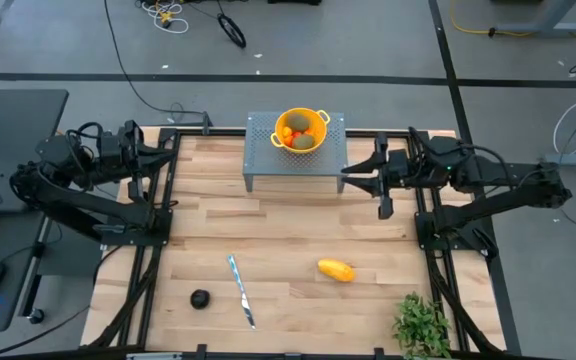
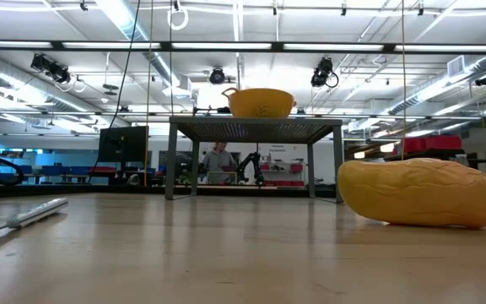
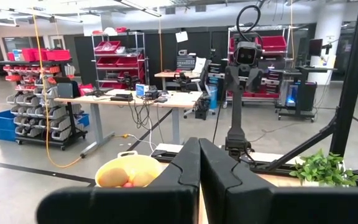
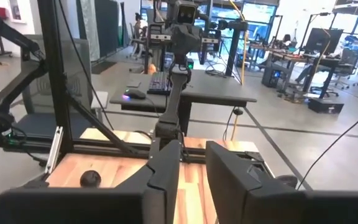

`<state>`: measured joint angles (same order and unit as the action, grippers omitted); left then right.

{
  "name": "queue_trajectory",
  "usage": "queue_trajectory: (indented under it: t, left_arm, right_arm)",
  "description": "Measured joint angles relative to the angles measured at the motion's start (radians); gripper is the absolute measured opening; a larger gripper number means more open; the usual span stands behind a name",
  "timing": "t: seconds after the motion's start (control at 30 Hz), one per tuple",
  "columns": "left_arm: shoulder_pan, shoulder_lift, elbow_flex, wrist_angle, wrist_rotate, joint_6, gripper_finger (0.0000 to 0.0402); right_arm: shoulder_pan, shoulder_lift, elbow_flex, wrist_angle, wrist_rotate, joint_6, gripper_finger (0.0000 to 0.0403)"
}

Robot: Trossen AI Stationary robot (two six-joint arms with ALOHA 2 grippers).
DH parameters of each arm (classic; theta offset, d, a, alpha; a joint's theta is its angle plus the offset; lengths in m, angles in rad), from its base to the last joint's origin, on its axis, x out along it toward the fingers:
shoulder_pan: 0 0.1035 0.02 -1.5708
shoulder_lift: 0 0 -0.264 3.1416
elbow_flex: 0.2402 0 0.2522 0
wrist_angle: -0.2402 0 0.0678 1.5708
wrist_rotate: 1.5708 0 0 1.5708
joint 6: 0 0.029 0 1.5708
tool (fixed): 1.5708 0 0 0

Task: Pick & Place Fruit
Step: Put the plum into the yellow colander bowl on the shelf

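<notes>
my left gripper (image 1: 173, 153) sits drawn back at the left edge of the wooden table (image 1: 288, 250), near the far corner, its 2 fingers (image 3: 185, 163) pressed together on nothing. my right gripper (image 1: 348, 178) is at the right side of the table, pointing toward the grey perforated stand (image 1: 295, 160) and just beside its right end; its 2 fingers (image 4: 166, 168) stand a narrow gap apart with nothing between them, so they are released, not grasping. on top of the stand is a yellow bowl (image 1: 314, 118) holding fruit: tiny orange-red pieces (image 1: 290, 130) and 2 olive-green ovals (image 1: 302, 142) piled together inside the rim. from the left wrist i see the bowl's rim with pale and reddish pieces in it, just past my fingertips. 2 fruits lie on the bare wood, well apart from the stand: a yellow-orange oblong (image 1: 336, 270) toward the near right, lying on its side, and a dark round one (image 1: 200, 298) toward the near left. between them lies a slim silver knife (image 1: 241, 290), closer to the dark round one, touching neither. a leafy green plant (image 1: 423, 325) stands at the near right corner of the table, beyond the oblong. in the low view the oblong fills the right foreground, the knife shows at the left, and the bowl sits high on the stand behind them; a person is in the room far behind the stand.
</notes>
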<state>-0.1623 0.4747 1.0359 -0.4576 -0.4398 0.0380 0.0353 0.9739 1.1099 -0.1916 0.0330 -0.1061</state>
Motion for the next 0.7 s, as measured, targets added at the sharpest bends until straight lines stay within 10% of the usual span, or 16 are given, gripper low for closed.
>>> queue_trajectory:
  t: [0.7]
  left_arm:
    - [0.000,0.023,0.000,-0.002,0.146,-0.052,0.0002]
  right_arm:
    - [0.000,-0.002,0.000,-0.080,-0.008,-0.020,0.0011]
